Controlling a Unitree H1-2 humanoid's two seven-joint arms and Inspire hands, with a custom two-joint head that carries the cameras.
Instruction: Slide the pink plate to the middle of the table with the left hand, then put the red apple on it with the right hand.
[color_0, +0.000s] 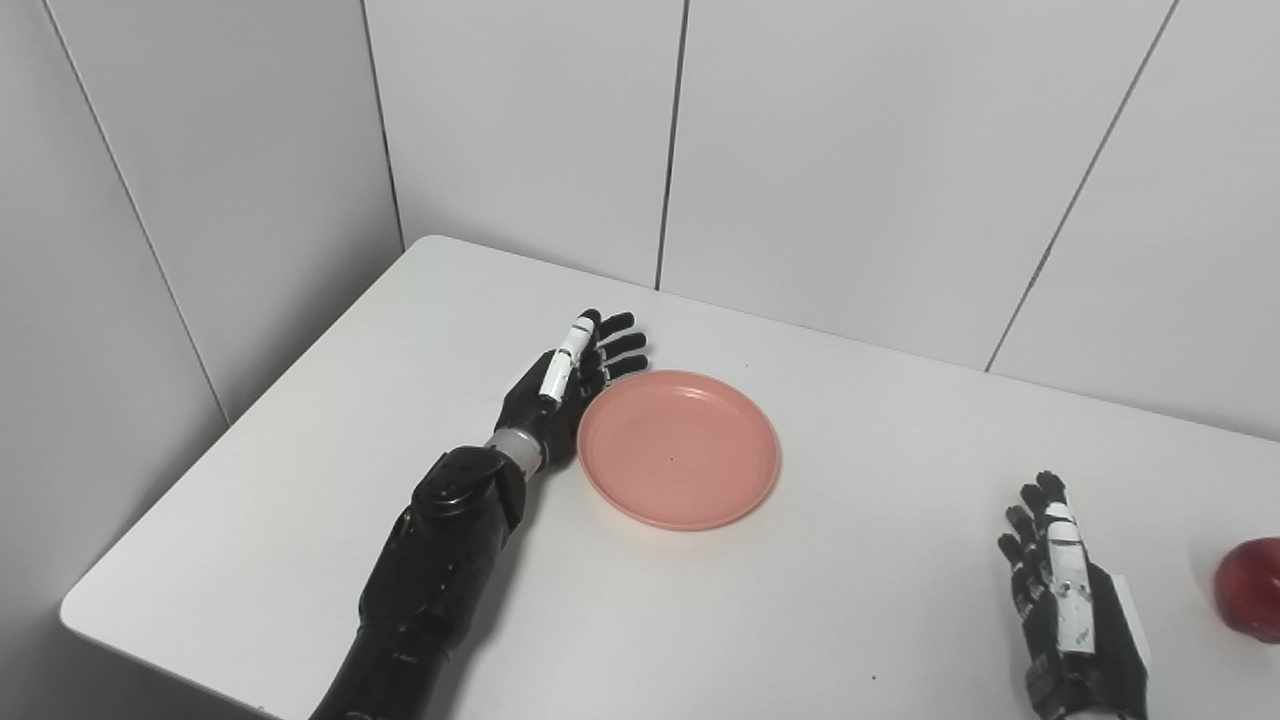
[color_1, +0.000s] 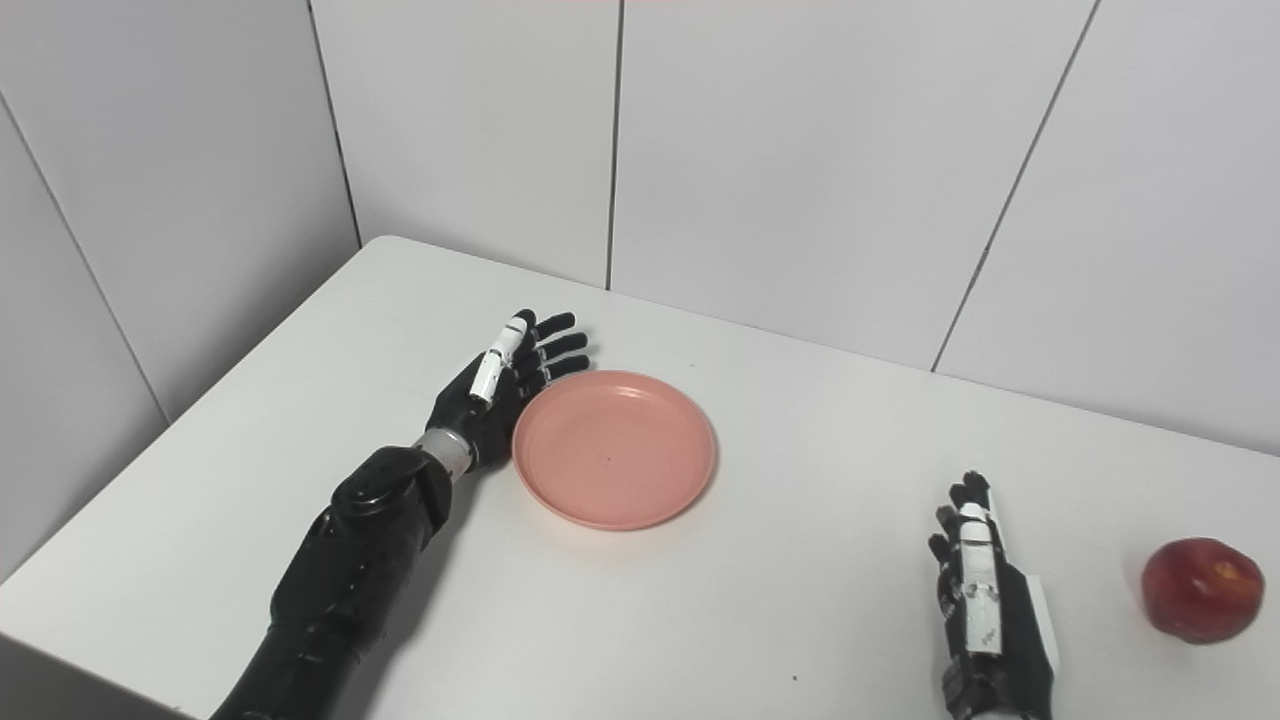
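The pink plate (color_0: 679, 448) lies empty on the white table (color_0: 300, 400), left of its middle. My left hand (color_0: 565, 385) is open, edge-on, with its fingers straight against the plate's left rim. The red apple (color_1: 1202, 588) sits on the table at the far right, cut off by the frame edge in the left eye view (color_0: 1250, 588). My right hand (color_1: 985, 610) is open and empty, resting low near the table's front, a hand's width left of the apple and not touching it.
Grey panelled walls (color_0: 850, 150) stand close behind the table and along its left side. The table's left corner and front-left edge (color_0: 120, 620) are near my left arm.
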